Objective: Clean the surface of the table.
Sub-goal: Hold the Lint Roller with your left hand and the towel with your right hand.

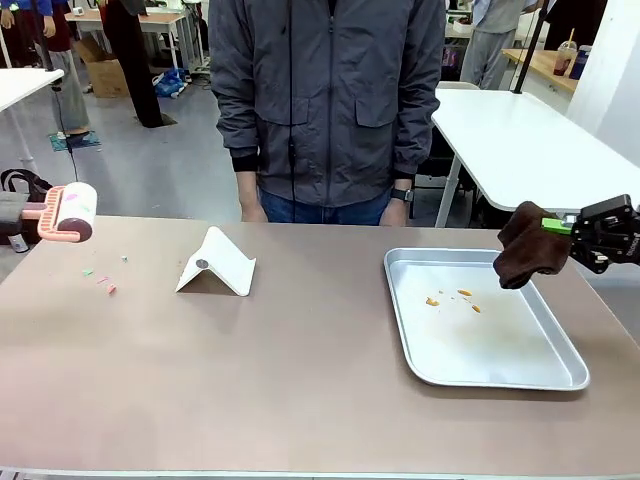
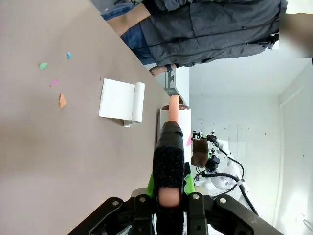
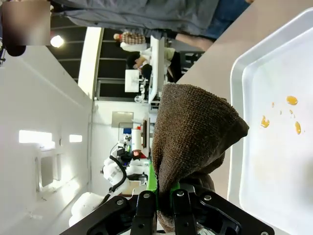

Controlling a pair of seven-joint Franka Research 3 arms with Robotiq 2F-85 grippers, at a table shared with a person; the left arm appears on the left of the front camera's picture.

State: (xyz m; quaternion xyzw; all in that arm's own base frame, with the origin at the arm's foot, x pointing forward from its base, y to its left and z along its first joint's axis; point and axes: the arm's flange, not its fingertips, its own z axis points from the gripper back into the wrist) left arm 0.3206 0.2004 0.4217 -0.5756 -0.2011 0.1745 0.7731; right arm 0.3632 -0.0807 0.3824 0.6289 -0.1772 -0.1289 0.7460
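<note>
Matte taupe-brown table (image 1: 300, 380), pale front edge, coloured scraps (image 1: 103, 281) at left

The large rectangular bench (image 1: 300, 390), matte taupe-brown on top with a pale front edge, lies flat, a few small coloured scraps (image 1: 103, 280) scattered near its left end.

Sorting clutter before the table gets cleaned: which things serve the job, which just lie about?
For the job: table, lint roller, brown cloth, coloured scraps, metal tray.
Lying about: white folded stand.
</note>
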